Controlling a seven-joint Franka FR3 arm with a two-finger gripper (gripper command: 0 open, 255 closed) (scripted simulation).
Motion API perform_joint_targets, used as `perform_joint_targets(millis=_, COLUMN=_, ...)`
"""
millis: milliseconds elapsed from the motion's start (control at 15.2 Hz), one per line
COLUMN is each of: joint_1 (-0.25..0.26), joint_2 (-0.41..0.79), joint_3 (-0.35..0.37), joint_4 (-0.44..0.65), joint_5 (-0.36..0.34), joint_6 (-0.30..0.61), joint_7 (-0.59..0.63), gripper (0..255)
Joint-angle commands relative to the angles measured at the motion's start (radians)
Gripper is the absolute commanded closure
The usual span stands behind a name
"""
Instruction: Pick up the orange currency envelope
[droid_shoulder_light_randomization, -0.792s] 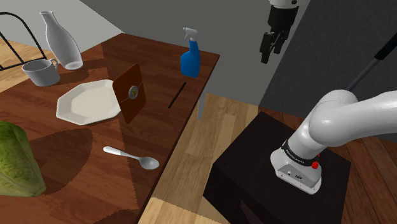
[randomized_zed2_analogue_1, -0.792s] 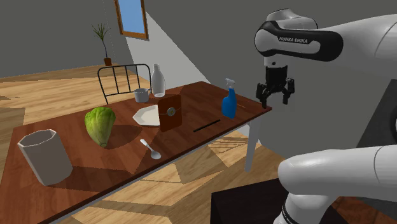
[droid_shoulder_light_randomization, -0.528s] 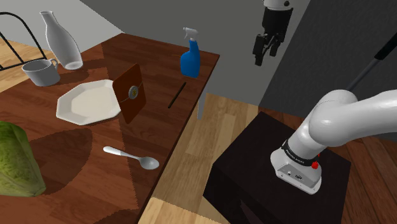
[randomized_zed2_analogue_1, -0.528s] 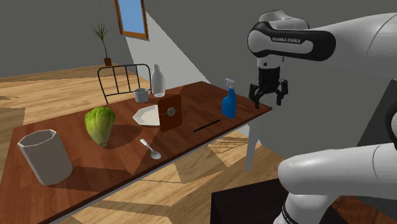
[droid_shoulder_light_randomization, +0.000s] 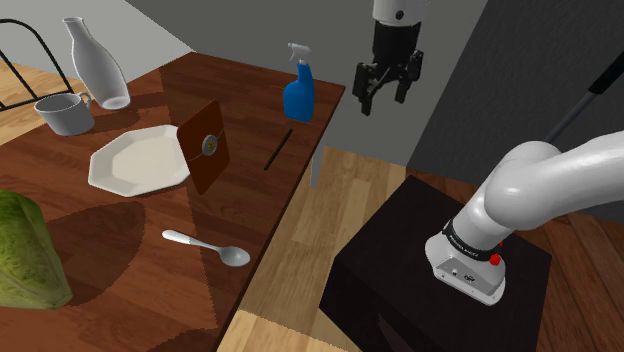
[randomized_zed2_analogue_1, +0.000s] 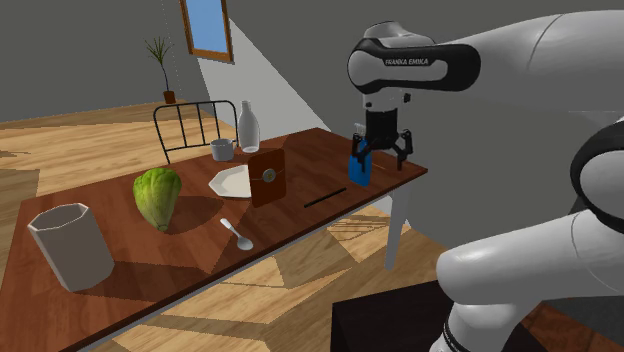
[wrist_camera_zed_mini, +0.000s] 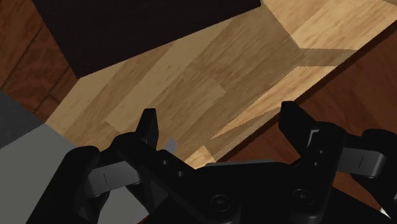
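Observation:
The currency envelope (droid_shoulder_light_randomization: 205, 147) is a reddish-brown flat rectangle with a round clasp. It stands upright on the dark wooden table (droid_shoulder_light_randomization: 120, 230), beside the white plate (droid_shoulder_light_randomization: 138, 160). In the second exterior view the envelope (randomized_zed2_analogue_1: 267, 177) is at the table's middle. My gripper (droid_shoulder_light_randomization: 381, 98) hangs open in the air past the table's far corner, to the shoulder view's right of the blue spray bottle (droid_shoulder_light_randomization: 298, 92) and well away from the envelope. From the second exterior view the gripper (randomized_zed2_analogue_1: 379, 160) sits right in front of the bottle (randomized_zed2_analogue_1: 359, 160). Between the spread fingers of the gripper (wrist_camera_zed_mini: 219, 118) I see wood floor.
A thin black stick (droid_shoulder_light_randomization: 277, 148) lies between envelope and bottle. A spoon (droid_shoulder_light_randomization: 205, 247), a green leafy vegetable (droid_shoulder_light_randomization: 25, 255), a grey mug (droid_shoulder_light_randomization: 65, 112) and a white carafe (droid_shoulder_light_randomization: 95, 62) share the table. A white cup (randomized_zed2_analogue_1: 70, 245) stands at its near end. The black stand (droid_shoulder_light_randomization: 440, 290) is at lower right.
The gripper has swung toward the shoulder view's left and slightly down, from beside the dark wall to the table's far corner near the spray bottle. It stays open.

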Motion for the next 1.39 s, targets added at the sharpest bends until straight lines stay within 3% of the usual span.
perform_joint_targets(millis=0, joint_1=-0.011, joint_2=0.054, joint_3=0.049, joint_4=0.044, joint_5=0.027, joint_6=0.017, joint_7=0.097, gripper=0)
perform_joint_targets(millis=330, joint_1=-0.045, joint_2=0.203, joint_3=0.167, joint_4=0.160, joint_5=0.055, joint_6=0.070, joint_7=0.328, gripper=0)
perform_joint_targets(millis=660, joint_1=-0.081, joint_2=0.388, joint_3=0.279, joint_4=0.313, joint_5=0.025, joint_6=0.115, joint_7=0.570, gripper=0)
perform_joint_targets(millis=990, joint_1=-0.088, joint_2=0.614, joint_3=0.370, joint_4=0.504, joint_5=-0.076, joint_6=0.135, joint_7=0.828, gripper=0)
perform_joint_targets(millis=1320, joint_1=-0.023, joint_2=0.868, joint_3=0.401, joint_4=0.749, joint_5=-0.227, joint_6=0.106, joint_7=1.077, gripper=0)
